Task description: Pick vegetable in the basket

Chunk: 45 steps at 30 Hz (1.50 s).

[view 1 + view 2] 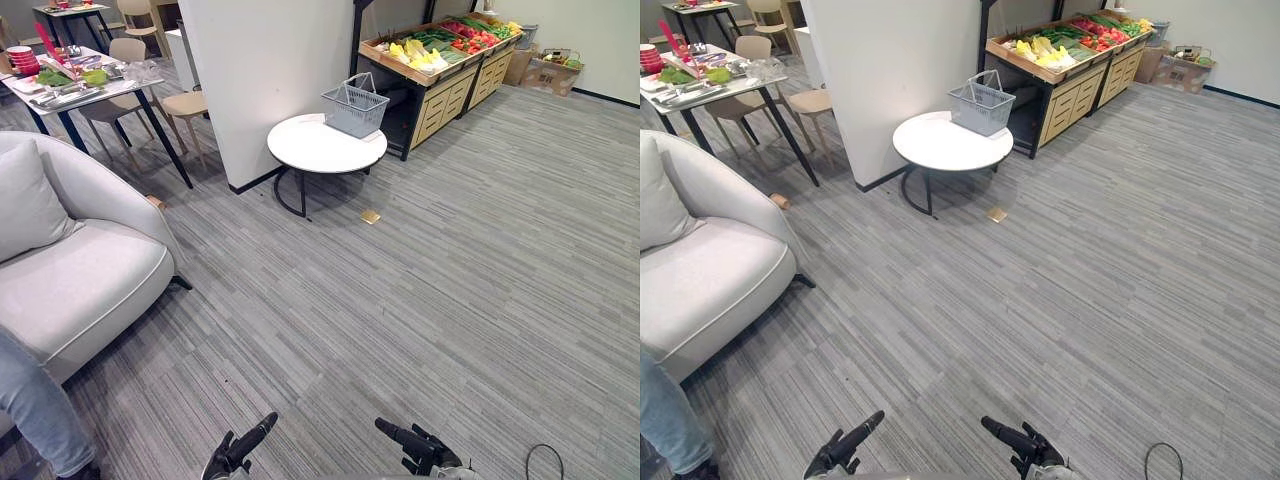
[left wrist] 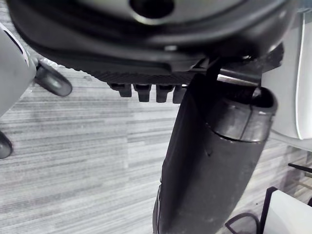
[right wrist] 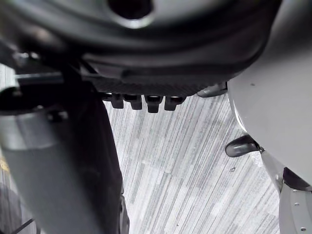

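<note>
Across the whole frame runs the grey striped floor (image 1: pixel 450 300). At the left edge a pale armchair (image 1: pixel 80 280) is cut off. In the upper right the vegetables (image 1: pixel 440 42) lie on a wooden stand (image 1: pixel 440 105), too small to tell apart. Just left of it a round white worktop (image 1: pixel 315 150) carries the grey basket (image 1: pixel 355 108); its inside is hard to make out. At the bottom edge the left hand (image 1: pixel 235 455) and right hand (image 1: pixel 425 450) hang low, both partly cut off, with the fingers of the 2 loose and holding nothing.
</note>
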{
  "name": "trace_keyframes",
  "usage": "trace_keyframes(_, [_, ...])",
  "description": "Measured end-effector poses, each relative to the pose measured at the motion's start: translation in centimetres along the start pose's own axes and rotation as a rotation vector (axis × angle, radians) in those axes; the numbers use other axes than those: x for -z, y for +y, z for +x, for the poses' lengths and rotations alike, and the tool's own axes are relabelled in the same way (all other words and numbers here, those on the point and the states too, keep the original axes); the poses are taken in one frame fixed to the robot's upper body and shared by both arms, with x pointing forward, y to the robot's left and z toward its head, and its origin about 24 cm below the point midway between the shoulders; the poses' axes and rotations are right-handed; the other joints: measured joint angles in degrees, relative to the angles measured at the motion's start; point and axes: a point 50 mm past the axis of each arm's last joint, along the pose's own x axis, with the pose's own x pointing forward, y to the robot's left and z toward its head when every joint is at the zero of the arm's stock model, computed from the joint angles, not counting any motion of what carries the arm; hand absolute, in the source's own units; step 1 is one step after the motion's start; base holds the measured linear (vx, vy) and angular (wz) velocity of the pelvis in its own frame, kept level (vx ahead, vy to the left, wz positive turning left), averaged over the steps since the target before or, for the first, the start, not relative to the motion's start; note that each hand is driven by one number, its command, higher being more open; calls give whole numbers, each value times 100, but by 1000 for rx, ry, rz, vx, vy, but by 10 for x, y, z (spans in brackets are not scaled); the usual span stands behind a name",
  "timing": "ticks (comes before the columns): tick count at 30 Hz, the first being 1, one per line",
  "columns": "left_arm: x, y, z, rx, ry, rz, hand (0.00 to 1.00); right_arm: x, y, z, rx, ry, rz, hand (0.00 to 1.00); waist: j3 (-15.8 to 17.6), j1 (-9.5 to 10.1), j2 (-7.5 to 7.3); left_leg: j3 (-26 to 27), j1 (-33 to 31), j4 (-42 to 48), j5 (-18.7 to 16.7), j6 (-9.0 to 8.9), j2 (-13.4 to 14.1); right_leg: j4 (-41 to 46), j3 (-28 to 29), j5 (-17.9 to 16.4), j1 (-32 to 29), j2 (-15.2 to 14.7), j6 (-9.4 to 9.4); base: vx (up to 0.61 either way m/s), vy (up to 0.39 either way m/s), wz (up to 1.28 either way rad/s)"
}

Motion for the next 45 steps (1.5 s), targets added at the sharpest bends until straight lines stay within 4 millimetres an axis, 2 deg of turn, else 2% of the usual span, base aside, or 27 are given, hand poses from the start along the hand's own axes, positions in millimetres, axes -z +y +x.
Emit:
trace_keyframes(12, [7, 7, -3, 24, 29, 43, 100, 9, -11, -4, 63, 21, 28, 100, -5, -4, -7, -60, 34, -136, 99, 31, -23, 14, -88, -17, -12, -16, -16, -29, -11, 4])
trace_keyframes(37, [9, 13, -3, -7, 63, 131, 100, 13, -10, -4, 57, 37, 61, 100, -41, -3, -52, 82, 117, -175, 76, -9, 7, -26, 47, -10, 8, 22, -13, -19, -12, -2])
trace_keyframes(45, [11, 15, -4, -3, 74, 141, 100, 14, -10, -5, 23, 20, 59, 100, -37, 7, -52, 242, 272, -27, -36, 5, 23, 60, 219, -12, 114, 29, -14, -26, -12, -11])
